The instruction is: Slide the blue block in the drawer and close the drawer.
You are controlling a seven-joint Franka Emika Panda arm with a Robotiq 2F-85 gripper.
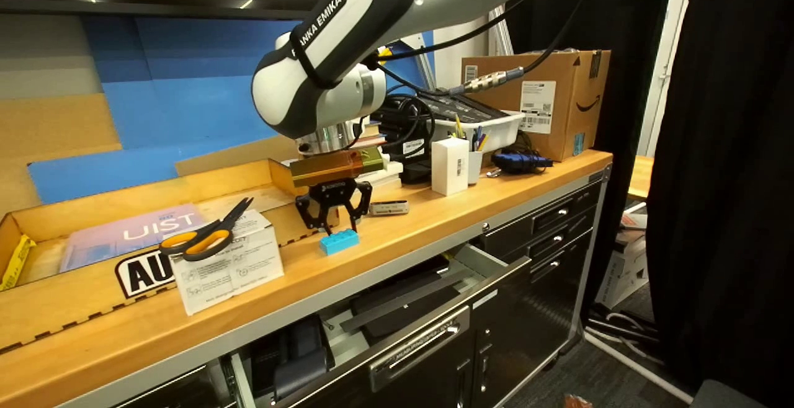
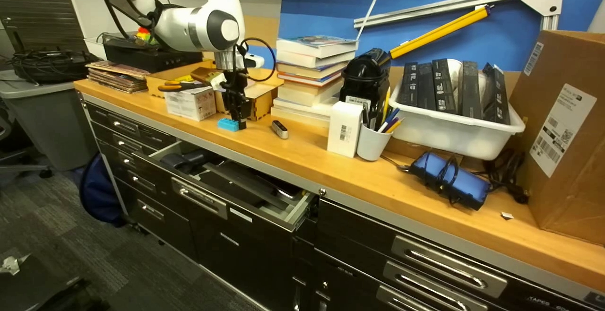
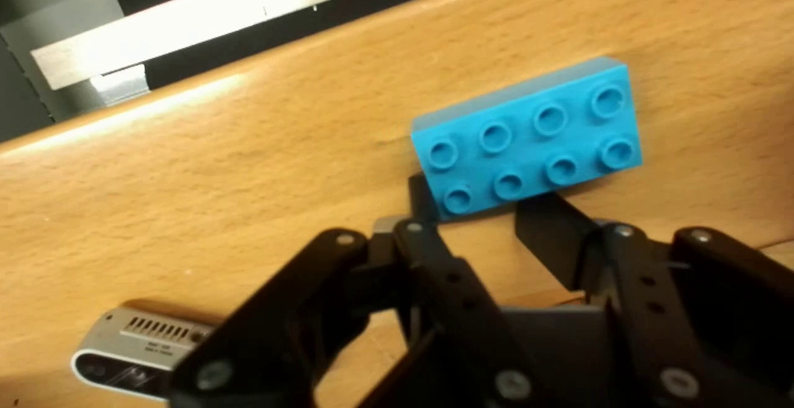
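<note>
The blue block [image 1: 339, 243] lies flat on the wooden worktop near its front edge, studs up. It also shows in an exterior view [image 2: 228, 125] and in the wrist view [image 3: 527, 141]. My gripper [image 3: 481, 219] points down just behind the block, on the side away from the drawer. Its fingers are partly apart, with bare wood between them. The fingertips are at or against the block's back side, not around it; exact contact is unclear. The drawer [image 1: 422, 347] is pulled out below the worktop and holds dark items and a metal strip; it also shows in an exterior view [image 2: 201, 198].
A white box [image 1: 229, 265] with scissors [image 1: 211, 237] on top stands beside the gripper. A small silver camera bar [image 3: 142, 352] lies on the worktop on its other side. A wooden tray [image 1: 282, 178], stacked books [image 2: 307, 79] and a white box [image 2: 344, 129] stand further back or along the worktop.
</note>
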